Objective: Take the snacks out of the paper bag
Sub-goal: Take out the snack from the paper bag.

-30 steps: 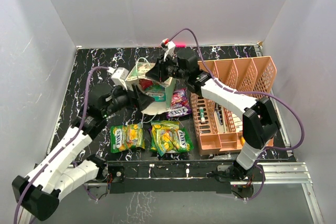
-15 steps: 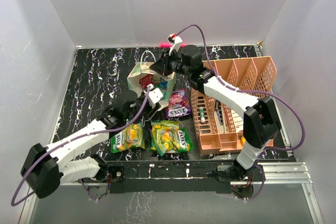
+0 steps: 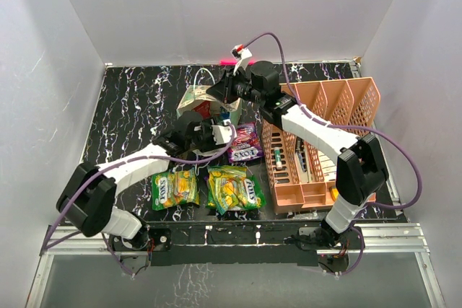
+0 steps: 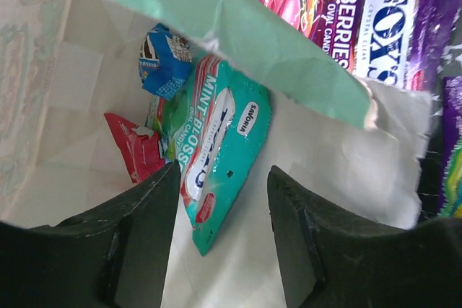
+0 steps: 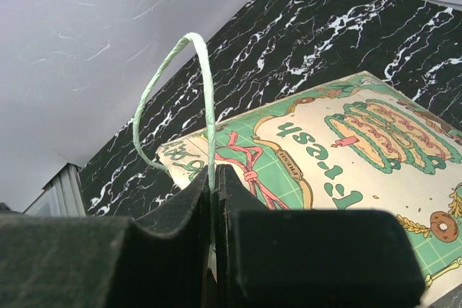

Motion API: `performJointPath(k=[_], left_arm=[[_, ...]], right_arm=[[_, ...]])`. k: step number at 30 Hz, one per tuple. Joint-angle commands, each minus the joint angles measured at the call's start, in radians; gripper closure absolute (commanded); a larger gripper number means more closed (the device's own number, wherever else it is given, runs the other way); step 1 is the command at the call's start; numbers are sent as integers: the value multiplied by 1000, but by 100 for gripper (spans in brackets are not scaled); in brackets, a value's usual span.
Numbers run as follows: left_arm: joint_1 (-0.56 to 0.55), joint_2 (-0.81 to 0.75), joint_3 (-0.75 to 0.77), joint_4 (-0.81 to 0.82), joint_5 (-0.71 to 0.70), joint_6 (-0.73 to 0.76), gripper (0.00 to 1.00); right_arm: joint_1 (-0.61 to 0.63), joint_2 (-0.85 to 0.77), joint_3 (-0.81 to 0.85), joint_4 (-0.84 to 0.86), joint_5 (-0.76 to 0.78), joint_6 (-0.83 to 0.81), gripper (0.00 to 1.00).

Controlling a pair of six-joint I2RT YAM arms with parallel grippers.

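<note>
The paper bag (image 3: 196, 100) lies tipped at the middle back, its mouth toward the front. My right gripper (image 3: 222, 91) is shut on its cord handle (image 5: 209, 99), above the bag's printed face (image 5: 346, 142). My left gripper (image 3: 208, 130) is open at the bag's mouth. The left wrist view looks past the green lining (image 4: 274, 41) into the bag: a teal-green packet (image 4: 220, 135), a blue packet (image 4: 162, 52) and a red packet (image 4: 137, 151) lie inside, the teal one just beyond my open left gripper (image 4: 222, 214). A purple-pink packet (image 3: 247, 143) and three yellow-green packets (image 3: 175, 188) (image 3: 234, 189) lie outside.
A peach slotted organiser (image 3: 359, 99) with small items stands to the right of the bag, under my right arm. White walls close in the black marbled table (image 3: 137, 99) on three sides.
My left arm has come down and turned at the bag's front, bringing the open gripper to the bag's mouth. The right gripper still holds the handle, shifted slightly back.
</note>
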Motion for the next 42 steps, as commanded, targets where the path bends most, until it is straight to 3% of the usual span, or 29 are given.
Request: performJointPath(k=[1, 6, 11, 14, 17, 20, 27, 37, 42], left_arm=[[19, 49, 40, 56, -2, 117, 49], [49, 120, 61, 19, 6, 168, 46], [77, 184, 79, 67, 1, 187, 43], [77, 247, 97, 156, -43, 199, 46], [79, 301, 126, 194, -68, 221, 55], [77, 303, 137, 189, -60, 234, 81], [74, 128, 105, 96, -11, 203, 93], [67, -162, 79, -132, 62, 74, 100], [62, -390, 59, -134, 67, -45, 100]], right_arm=[[-4, -66, 56, 31, 20, -18, 93], [-4, -68, 58, 29, 15, -16, 93], [-4, -65, 62, 29, 14, -13, 93], [-4, -58, 67, 28, 12, -9, 93], [-4, -60, 68, 22, 19, -11, 93], [-5, -63, 74, 12, 35, -21, 93], [-8, -46, 95, 9, 54, -29, 93], [-23, -19, 116, 9, 131, -31, 93], [-37, -4, 127, 7, 143, -36, 93]])
